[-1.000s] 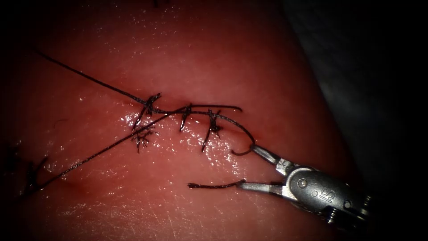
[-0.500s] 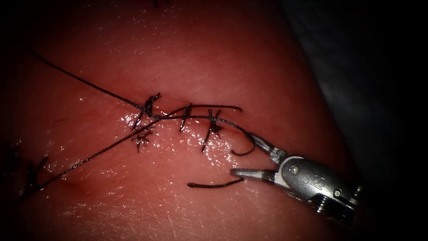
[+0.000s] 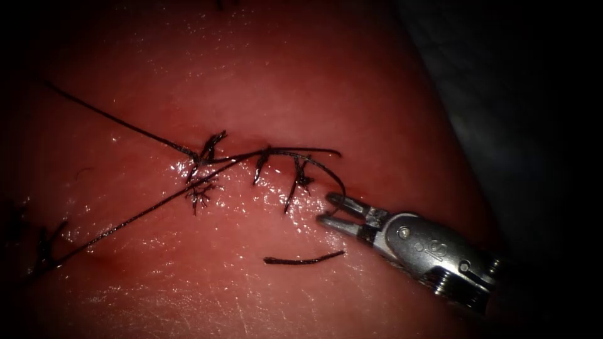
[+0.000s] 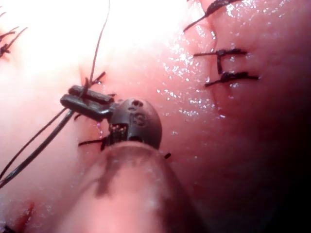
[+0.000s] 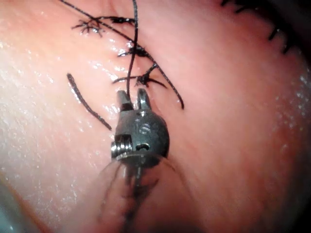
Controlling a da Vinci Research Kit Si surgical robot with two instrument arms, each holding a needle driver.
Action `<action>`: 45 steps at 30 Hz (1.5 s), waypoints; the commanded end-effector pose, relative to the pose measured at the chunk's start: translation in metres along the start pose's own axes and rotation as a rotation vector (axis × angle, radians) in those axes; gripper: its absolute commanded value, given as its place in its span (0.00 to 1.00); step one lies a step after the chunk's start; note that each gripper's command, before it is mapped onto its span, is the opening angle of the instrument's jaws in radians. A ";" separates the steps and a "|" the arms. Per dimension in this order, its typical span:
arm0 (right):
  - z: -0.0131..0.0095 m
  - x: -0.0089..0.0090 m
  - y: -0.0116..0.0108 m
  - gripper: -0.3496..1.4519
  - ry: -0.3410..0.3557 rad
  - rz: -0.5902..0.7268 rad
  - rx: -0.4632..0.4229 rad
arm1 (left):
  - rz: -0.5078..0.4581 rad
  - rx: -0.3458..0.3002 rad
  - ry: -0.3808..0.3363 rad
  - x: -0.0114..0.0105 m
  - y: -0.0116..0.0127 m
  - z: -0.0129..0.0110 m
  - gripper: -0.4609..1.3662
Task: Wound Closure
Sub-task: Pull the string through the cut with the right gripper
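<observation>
The tissue [image 3: 282, 75] has its cut [image 3: 251, 157] held together by several dark stitches. My right tool [image 3: 325, 209] comes in from the lower right and rests at the right end of the cut. Its jaws are open by a narrow gap. The thread [image 3: 336, 176] curves down from the last stitch into that gap. The right wrist view has the same jaws [image 5: 133, 96] with the thread [image 5: 132, 48] running between them. The left wrist view shows the tool [image 4: 73, 96] with thread across its jaws. Two long thread strands [image 3: 125, 216] run left over the tissue.
A loose cut piece of thread [image 3: 301, 259] lies on the tissue below the jaws, also seen in the right wrist view [image 5: 87, 104]. A second row of stitches [image 4: 223, 63] lies farther off. The tissue's edge [image 3: 452, 125] drops into darkness on the right.
My right tool has moved up and to the left, off the loose cut piece. Its jaws have narrowed from wide open to a small gap around the thread's tail.
</observation>
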 end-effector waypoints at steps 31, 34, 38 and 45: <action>-0.0032 0.0046 -0.0164 0.00 -0.262 -0.363 0.428 | -0.059 -0.297 0.013 0.0005 0.0089 0.0030 0.06; -0.0029 0.0053 -0.0200 0.00 -0.301 -0.397 0.464 | -0.073 -0.335 0.003 0.0003 0.0095 0.0031 0.06; -0.0022 0.0062 -0.0245 0.00 -0.334 -0.425 0.518 | -0.073 -0.373 -0.001 0.0000 0.0106 0.0032 0.06; -0.0008 0.0073 -0.0308 0.00 -0.362 -0.448 0.606 | -0.069 -0.405 -0.002 0.0003 0.0131 0.0036 0.06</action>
